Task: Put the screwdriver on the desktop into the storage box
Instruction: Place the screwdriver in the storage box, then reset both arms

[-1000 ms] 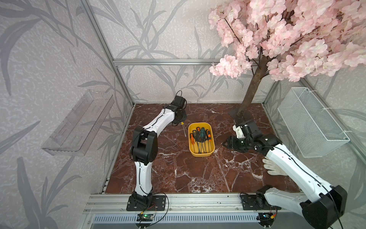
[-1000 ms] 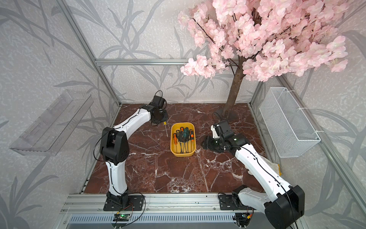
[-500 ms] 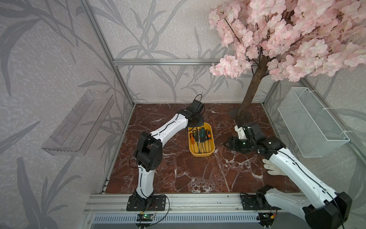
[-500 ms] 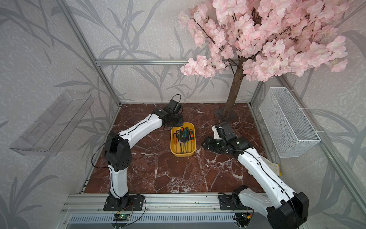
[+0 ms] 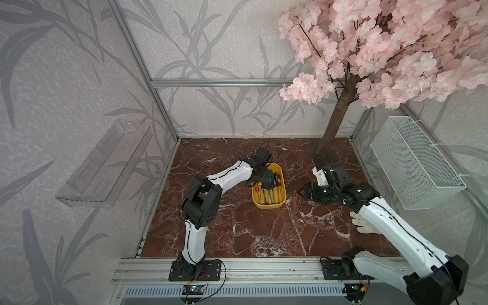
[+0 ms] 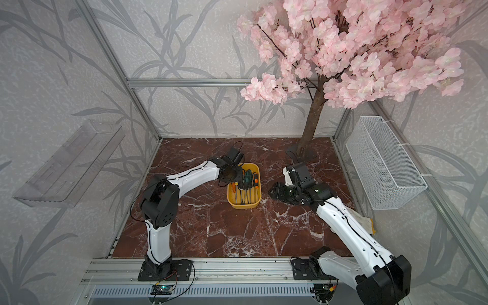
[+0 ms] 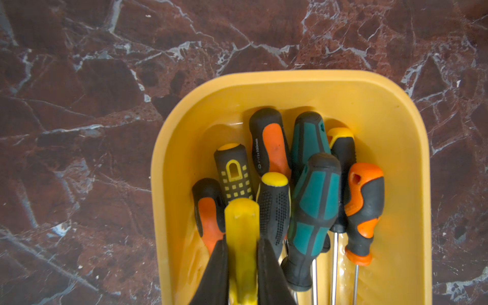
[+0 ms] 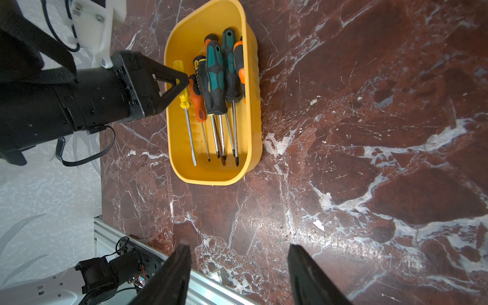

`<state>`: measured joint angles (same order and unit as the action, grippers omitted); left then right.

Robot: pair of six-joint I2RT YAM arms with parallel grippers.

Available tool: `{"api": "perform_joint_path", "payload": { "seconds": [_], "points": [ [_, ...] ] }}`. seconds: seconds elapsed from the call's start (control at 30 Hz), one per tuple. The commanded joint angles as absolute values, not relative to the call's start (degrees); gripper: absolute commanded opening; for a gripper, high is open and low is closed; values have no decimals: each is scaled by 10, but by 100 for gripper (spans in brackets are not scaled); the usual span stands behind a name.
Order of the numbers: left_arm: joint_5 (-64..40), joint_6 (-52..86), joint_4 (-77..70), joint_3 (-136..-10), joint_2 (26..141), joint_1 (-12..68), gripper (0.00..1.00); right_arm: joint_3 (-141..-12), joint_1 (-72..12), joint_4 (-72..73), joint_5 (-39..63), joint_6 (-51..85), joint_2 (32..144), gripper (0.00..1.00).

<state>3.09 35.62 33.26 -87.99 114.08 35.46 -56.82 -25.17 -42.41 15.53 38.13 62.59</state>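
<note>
The desktop (image 5: 264,232) fills the lower middle of a top view, with the box (image 5: 268,206) at centre frame. Right of it, the right gripper (image 8: 239,249) hangs parted and empty, clear of the work. The left gripper (image 7: 243,247) pinches the yellow screwdriver (image 7: 241,219) by its handle at the box's left side, seemingly to lay it beside the other screwdrivers (image 7: 314,200).

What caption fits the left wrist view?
Left gripper fingers clamp a yellow-handled screwdriver inside the yellow box beside other screwdrivers.

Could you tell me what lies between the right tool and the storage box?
Only bare desktop separates the right tool from the storage box, as the right wrist view shows.
</note>
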Motion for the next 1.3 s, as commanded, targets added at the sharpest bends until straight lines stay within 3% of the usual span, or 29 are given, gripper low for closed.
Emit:
{"api": "perform_joint_path", "payload": {
  "seconds": [0.0,0.17,0.33,0.5,0.57,0.63,0.7,0.87,1.03,1.27],
  "points": [
    [42,359,311,-876,1154,357,20,-561,-253,-416,156,385,626,62],
    [44,359,315,-886,1146,357,44,-562,-253,-413,157,384,634,63],
    [62,353,322,-898,1119,357,48,-568,-253,-405,159,378,656,63],
    [92,346,321,-887,1073,357,73,-584,-252,-378,132,371,687,66],
    [109,342,321,-876,1054,356,85,-590,-244,-357,123,365,705,70],
    [127,340,322,-862,1035,355,95,-608,-228,-352,120,364,731,100],
    [159,351,331,-847,1014,351,99,-635,-213,-351,108,358,759,99],
    [194,336,324,-793,962,319,100,-670,-181,-329,77,334,791,99],
    [254,302,252,-692,885,239,100,-623,-161,-237,-79,266,774,99],
    [387,169,-13,-446,745,153,100,-441,-137,27,-315,154,729,99]
  ]
}}
